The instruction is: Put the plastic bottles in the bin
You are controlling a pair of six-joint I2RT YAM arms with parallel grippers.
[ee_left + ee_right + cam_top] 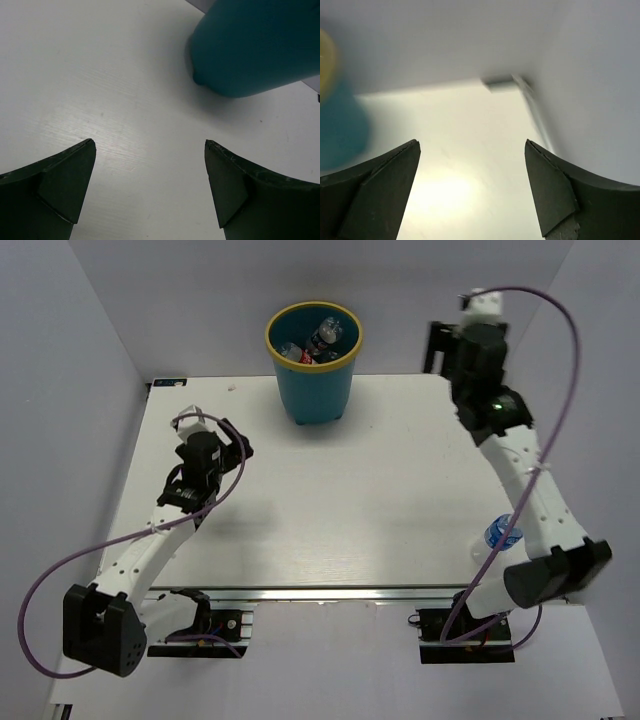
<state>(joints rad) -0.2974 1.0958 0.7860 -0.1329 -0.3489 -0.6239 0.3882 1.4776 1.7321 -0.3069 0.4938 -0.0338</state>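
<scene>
The white table (380,490) carries the teal bin (315,390) with its yellow rim at the middle of the far edge. In the left wrist view only the bin's lower wall (260,45) shows. In the right wrist view it is a blur at the left border (340,130).

The left gripper (238,445) hangs over the left half of the table, its jaws spread wide on nothing (150,145). The right gripper (437,345) is raised near the far right corner, jaws likewise apart and empty (472,145).

Inside the bin lie a red-labelled bottle (300,354) and a clear bottle with a dark label (325,335). The rim hides the rest, so the count is unclear. A blue-labelled bottle (503,534) stands at the table's right edge near the front corner, half hidden by the right arm (535,500).
</scene>
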